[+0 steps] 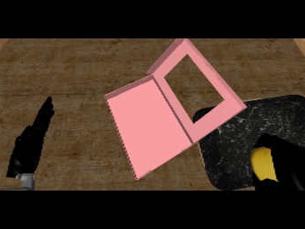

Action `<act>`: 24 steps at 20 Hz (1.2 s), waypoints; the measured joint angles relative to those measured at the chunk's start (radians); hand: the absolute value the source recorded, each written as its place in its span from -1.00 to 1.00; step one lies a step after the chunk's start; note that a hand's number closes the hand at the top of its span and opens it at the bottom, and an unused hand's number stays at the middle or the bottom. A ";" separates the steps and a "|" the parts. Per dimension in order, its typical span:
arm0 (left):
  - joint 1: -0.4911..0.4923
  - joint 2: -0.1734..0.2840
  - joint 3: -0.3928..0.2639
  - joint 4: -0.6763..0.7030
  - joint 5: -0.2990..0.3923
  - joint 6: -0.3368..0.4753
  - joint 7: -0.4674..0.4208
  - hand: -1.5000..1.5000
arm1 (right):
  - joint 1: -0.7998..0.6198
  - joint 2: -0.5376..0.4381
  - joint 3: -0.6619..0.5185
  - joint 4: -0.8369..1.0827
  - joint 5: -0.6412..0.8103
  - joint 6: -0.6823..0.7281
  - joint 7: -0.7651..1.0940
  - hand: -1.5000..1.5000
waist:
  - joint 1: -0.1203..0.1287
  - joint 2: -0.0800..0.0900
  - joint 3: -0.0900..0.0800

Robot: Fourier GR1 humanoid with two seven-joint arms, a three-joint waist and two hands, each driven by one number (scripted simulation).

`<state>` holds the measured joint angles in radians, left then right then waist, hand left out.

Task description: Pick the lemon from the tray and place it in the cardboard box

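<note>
- My right hand [293, 167] comes in at the lower right corner of the head view, over the tray [247, 134], and its black fingers are curled round the lemon [263, 165].
- Only a narrow yellow slice of the lemon shows, between the fingers and the rest of my hand; the rest of it is hidden.
- The lemon sits over the lower right part of the tray; I cannot tell whether it rests on the tray's surface or is lifted off it.
- The tray is black with pale speckles and rounded corners, and it lies at the right of the wooden counter [69, 71].
- The pink cardboard box [164, 112] stands just left of the tray, and its right edge overlaps the tray's upper left corner in this view.
- The box shows a flat pink panel at the lower left and a pink frame with a rectangular opening at the upper right, where the counter shows through.
- My left hand [31, 141] is at the lower left, well apart from the box, its fingers straight and pointing up the view, holding nothing.
</note>
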<state>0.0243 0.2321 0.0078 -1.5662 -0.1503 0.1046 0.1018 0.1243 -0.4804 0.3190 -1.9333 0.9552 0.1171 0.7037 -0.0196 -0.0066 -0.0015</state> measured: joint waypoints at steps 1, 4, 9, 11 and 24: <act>0.016 0.002 0.002 -0.014 0.002 -0.004 -0.003 0.00 | 0.029 -0.009 0.005 -0.046 0.020 -0.002 0.007 1.00 | 0.002 0.000 0.000; 0.009 -0.008 -0.003 -0.003 -0.010 -0.002 -0.002 0.00 | 0.103 -0.027 0.000 -0.187 0.045 0.005 0.023 1.00 | 0.004 0.002 0.001; -0.010 -0.001 0.015 0.017 0.007 -0.020 -0.008 0.00 | 0.086 0.018 0.008 -0.364 -0.006 -0.016 0.004 1.00 | 0.010 0.003 0.001; -0.019 0.001 0.018 0.024 0.007 -0.022 -0.012 0.00 | 0.051 0.045 0.012 -0.385 -0.022 -0.038 -0.021 1.00 | 0.011 0.003 0.001; -0.020 -0.017 0.004 0.011 -0.013 -0.028 -0.002 0.00 | -0.423 0.312 0.092 -0.344 -0.059 0.116 0.127 1.00 | 0.030 0.006 0.000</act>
<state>0.0040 0.2153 0.0114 -1.5556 -0.1632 0.0765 0.0995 -0.2991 -0.1684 0.4112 -2.2778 0.8965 0.2327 0.8307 0.0102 -0.0005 -0.0014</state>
